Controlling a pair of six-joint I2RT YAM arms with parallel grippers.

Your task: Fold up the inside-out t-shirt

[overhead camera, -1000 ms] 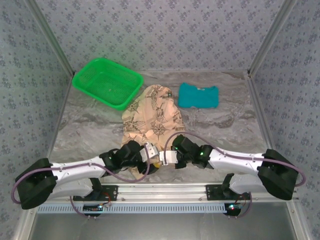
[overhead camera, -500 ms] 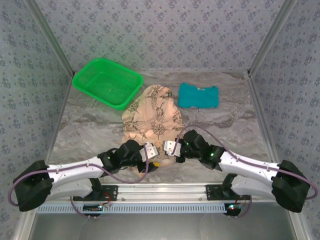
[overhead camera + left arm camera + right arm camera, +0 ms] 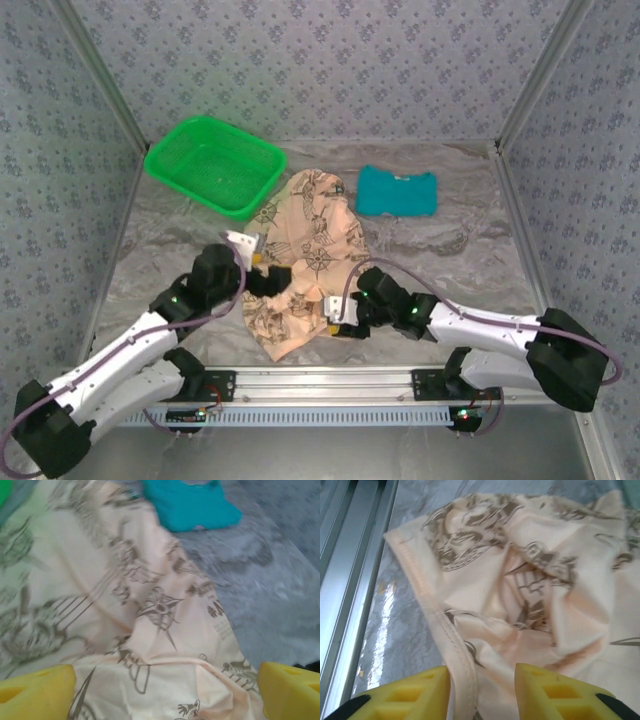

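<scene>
Shirt [image 3: 308, 240] lies crumpled on the grey marbled table [image 3: 460, 255], a little left of centre. It runs from just right of the green basket [image 3: 215, 165] at the far side down to the near edge by the metal rail [image 3: 320, 382]. Its peach cloth with dark brown prints is bunched in folds, and a pointed corner reaches toward the near left.

Left gripper [image 3: 252, 250] sits at the shirt's left edge, about halfway along its length. In the wrist view its yellow pads [image 3: 35, 692] stand spread wide at the two bottom corners, with nothing pinched between them. The shirt [image 3: 150, 630] spreads out below and beyond them. A teal garment [image 3: 192, 505] lies farther off, just past the shirt's far right edge.

Right gripper [image 3: 335, 318] is at the shirt's near right edge, close to the rail [image 3: 350, 555]. Its pads [image 3: 415, 690] stand partly apart. The shirt's stitched hem [image 3: 455, 645] curves along the near left border and runs down into the gap between them. The jaws are not pressed on it, and I cannot tell whether the hem touches either pad. Beyond the hem the cloth [image 3: 535, 580] piles in deep creases.

The teal garment [image 3: 397, 192] lies flat at the far right of the shirt, apart from both grippers.
</scene>
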